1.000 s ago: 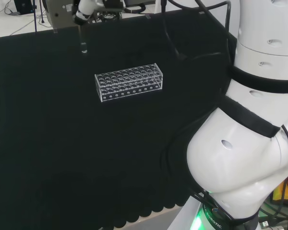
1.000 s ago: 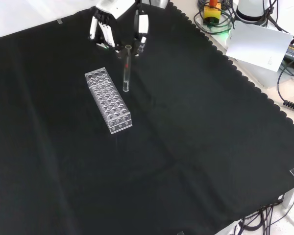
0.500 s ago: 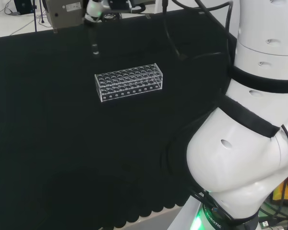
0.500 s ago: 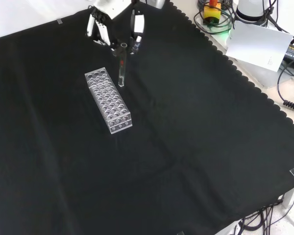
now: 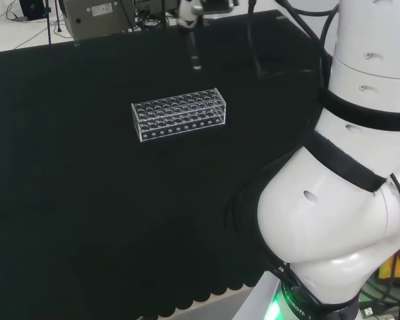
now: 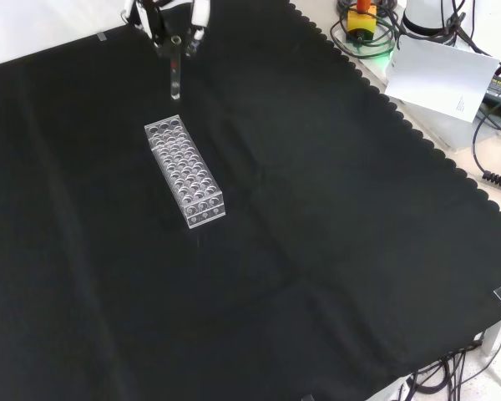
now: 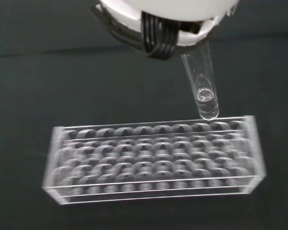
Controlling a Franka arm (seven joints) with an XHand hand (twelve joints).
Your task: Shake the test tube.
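Note:
A clear glass test tube (image 6: 175, 77) hangs upright in the air, pinched near its top by my hand (image 6: 166, 18) at the top edge of the front view. In the head view the test tube (image 5: 195, 55) hangs below the hand (image 5: 201, 8) at the top edge, beyond the right half of the rack's far side. The wrist view looks down along the test tube (image 7: 202, 86), whose rounded bottom holds a little clear liquid. The clear plastic tube rack (image 6: 184, 170) lies on the black cloth below it, and all the rack (image 7: 153, 158) holes look empty.
The black cloth (image 6: 317, 251) covers the bench around the rack (image 5: 179, 113). The arm's white links (image 5: 347, 200) fill the right of the head view. A white box (image 6: 442, 79), cables and a yellow and red device (image 6: 361, 18) lie off the cloth's edge in the front view.
The hand has swung with the test tube: to the right in the head view, and up and left in the front view, from beside the rack to beyond its far end.

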